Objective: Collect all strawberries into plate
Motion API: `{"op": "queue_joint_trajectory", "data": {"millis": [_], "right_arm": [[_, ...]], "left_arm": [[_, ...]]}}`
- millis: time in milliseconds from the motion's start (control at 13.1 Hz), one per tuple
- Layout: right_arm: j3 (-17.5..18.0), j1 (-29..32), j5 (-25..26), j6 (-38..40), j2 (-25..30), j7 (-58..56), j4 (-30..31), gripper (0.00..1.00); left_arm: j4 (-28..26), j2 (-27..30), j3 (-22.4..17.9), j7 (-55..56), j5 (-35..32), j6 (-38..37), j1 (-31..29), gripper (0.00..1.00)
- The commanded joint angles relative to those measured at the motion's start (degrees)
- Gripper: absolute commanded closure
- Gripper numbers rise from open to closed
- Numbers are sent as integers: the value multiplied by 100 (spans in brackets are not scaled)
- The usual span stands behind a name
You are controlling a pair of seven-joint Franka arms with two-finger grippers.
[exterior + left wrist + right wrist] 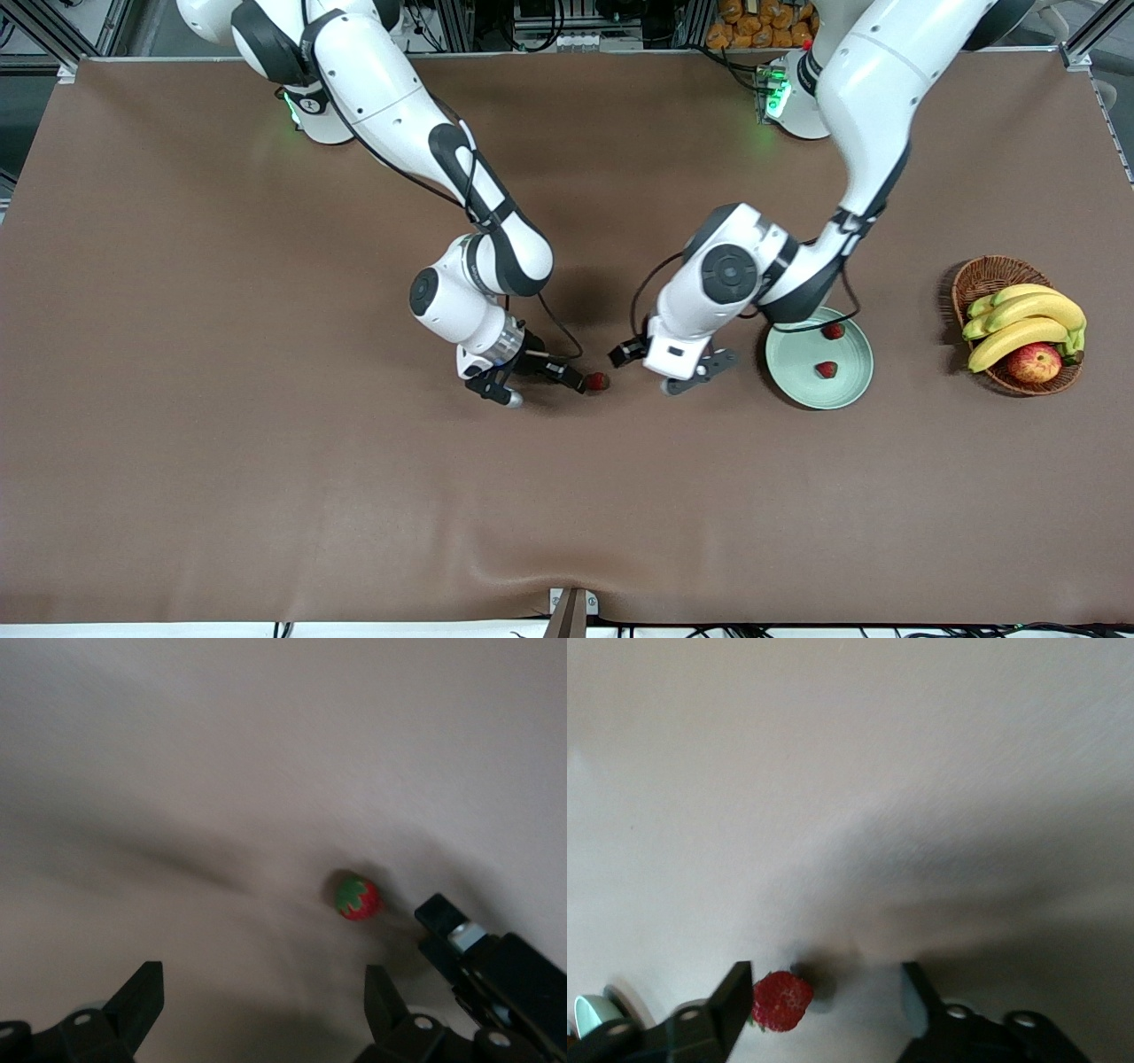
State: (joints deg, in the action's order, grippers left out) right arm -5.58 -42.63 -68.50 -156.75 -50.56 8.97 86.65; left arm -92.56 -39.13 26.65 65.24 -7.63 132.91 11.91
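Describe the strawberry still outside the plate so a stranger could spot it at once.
Start at the mint-green plate holding two berries, then move toward the right arm's end of the table. On bare brown cloth, by the right gripper and its open jaws, lies the lone strawberry, unplated.

We see a tabletop [221, 443] covered in brown cloth that looks matt and soft, with a small wrinkle at its near edge. The plate [846, 385] looks smooth and shiny. The basket [983, 276] is rough brown wicker. The arms have shiny white plastic shells, and the right gripper [540, 381] has matt black fingers [731, 1001].
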Motion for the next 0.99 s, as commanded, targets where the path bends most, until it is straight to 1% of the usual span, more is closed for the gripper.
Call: {"op": "queue_joint_trajectory", "data": {"millis": [0,76,153,229,305,381,458,534,610,686,763,915], "right_arm": [[-4,429,-76,47,764,-132,982,0],[-4,675,46,161,1080,-132,1290,0],[-4,912,386,310,1361,-141,1571,0],[-4,1167,981,503,1617,-141,1739,0],[-4,1405,1596,879,1793,-132,1793,0],[-4,1685,2090,1405,1952,-114,1785,0],[-4,2019,2565,1915,2110,-114,1759,0],[-4,2318,3144,2355,2285,-114,1698,0],[-4,2599,3767,2812,2418,-114,1523,0],[-4,2811,4339,3304,2497,-97,1260,0],[4,2979,4780,3796,2568,-88,970,0],[4,3278,5353,4510,2813,-88,574,0]], "left_arm": [[536,-392,-55,129,33,-29,197,0],[676,-506,-55,129,16,6,294,0],[886,-673,-63,103,-2,15,347,0],[1071,-831,-150,94,-11,128,443,0],[1125,-902,-334,129,-2,347,688,0],[1126,-938,-658,138,24,558,942,0],[1126,-1016,-905,155,24,647,1180,3],[1126,-1069,-1073,155,24,744,1321,4],[1126,-1113,-1153,155,33,867,1401,5],[1126,-1183,-1162,155,33,998,1411,8],[1126,-1210,-1162,155,33,1078,1428,12],[1126,-1237,-1162,129,24,1088,1472,26]]}}
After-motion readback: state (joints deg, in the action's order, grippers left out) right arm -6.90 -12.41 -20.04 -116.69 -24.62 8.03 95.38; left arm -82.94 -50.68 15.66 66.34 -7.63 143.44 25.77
